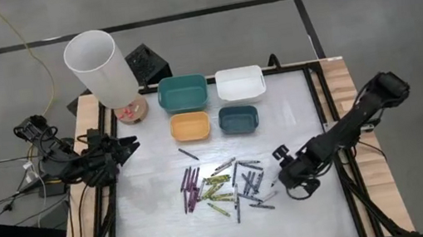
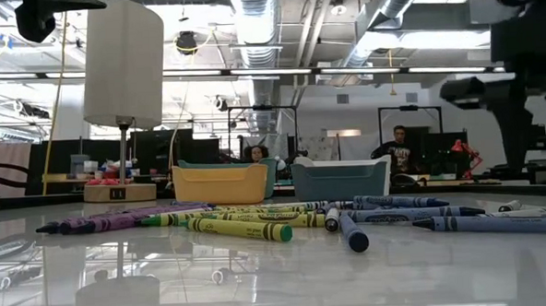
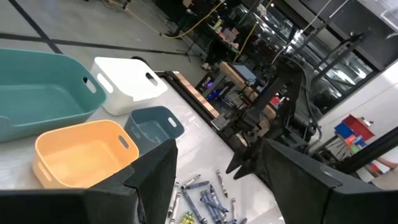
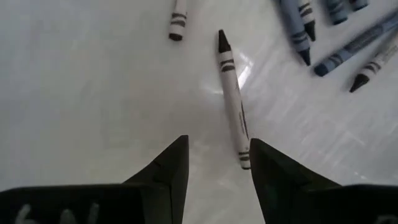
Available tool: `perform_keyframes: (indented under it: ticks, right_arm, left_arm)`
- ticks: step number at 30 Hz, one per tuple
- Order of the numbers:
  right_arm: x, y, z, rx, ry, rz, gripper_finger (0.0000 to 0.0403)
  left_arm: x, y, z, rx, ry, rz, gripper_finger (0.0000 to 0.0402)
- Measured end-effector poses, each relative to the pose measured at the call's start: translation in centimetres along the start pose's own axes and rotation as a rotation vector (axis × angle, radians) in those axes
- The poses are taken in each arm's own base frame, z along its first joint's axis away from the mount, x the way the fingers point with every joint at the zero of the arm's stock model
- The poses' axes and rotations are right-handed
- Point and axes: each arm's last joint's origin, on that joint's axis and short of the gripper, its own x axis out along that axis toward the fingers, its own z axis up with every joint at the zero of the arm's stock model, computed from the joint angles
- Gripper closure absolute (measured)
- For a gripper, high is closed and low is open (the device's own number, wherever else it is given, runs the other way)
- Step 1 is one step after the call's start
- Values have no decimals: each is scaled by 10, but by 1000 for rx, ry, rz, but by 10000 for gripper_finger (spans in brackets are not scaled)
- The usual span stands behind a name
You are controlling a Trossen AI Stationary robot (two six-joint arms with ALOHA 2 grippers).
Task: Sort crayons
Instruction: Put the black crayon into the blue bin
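Grey wax crayon (image 4: 231, 102), slim cylinder, lies btwn right fingers (image 4: 214, 163), spread, ungripped; left fingers (image 3: 214, 180) spread.

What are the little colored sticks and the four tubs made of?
The crayons look like wax in paper wrappers; printed labels and dark bands show. The tubs, like the orange tub, look like smooth matte plastic with molded handle holes. The table looks glossy; it mirrors things.
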Motion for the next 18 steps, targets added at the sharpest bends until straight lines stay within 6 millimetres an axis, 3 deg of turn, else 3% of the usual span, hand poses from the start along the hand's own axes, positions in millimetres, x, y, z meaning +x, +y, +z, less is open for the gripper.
perform_keyframes:
  ticks: [10, 18]
  right_arm:
    - [19, -3, 18, -75, 7, -3, 241]
    - [34, -13, 22, -67, 31, 49, 242]
  left_arm:
    - [0, 1, -1, 12, 7, 7, 176]
    - [0, 1, -1, 9, 6, 7, 176]
